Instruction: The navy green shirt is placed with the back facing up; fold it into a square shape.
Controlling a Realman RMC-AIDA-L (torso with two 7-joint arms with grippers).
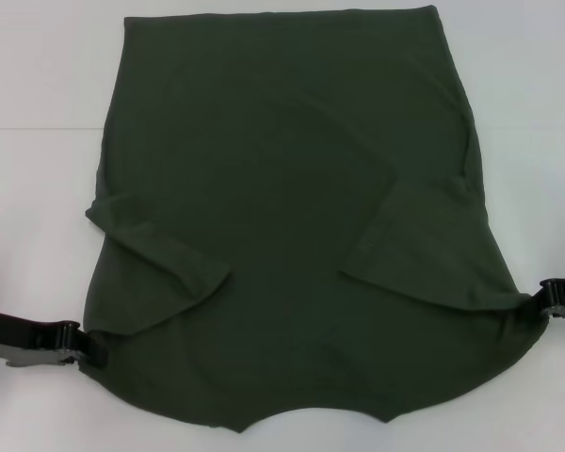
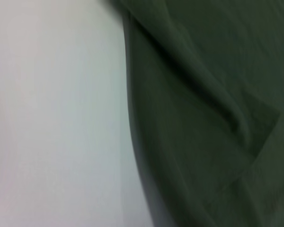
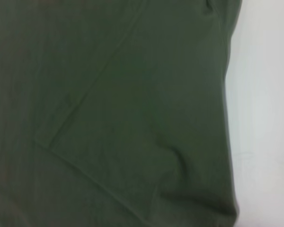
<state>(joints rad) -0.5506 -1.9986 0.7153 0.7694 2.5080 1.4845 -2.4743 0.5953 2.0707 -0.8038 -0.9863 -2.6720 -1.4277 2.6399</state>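
Note:
The navy green shirt (image 1: 292, 188) lies flat on the white table, hem at the far side and neck opening at the near edge. Both short sleeves are folded inward over the body, the left sleeve (image 1: 160, 259) and the right sleeve (image 1: 419, 250). My left gripper (image 1: 92, 350) sits at the near-left shoulder corner, where its fingers are closing on the fabric. At the near-right shoulder corner my right gripper (image 1: 539, 303) holds the cloth. The left wrist view shows the shirt (image 2: 208, 94) with a fold ridge; the right wrist view shows the shirt (image 3: 109, 94) with a sleeve edge.
White table (image 1: 38, 141) surrounds the shirt on the left, right and far sides. Bare table also shows beside the cloth in the wrist views, table (image 2: 57, 113) and table (image 3: 265, 94). The shirt's near edge runs close to the bottom of the head view.

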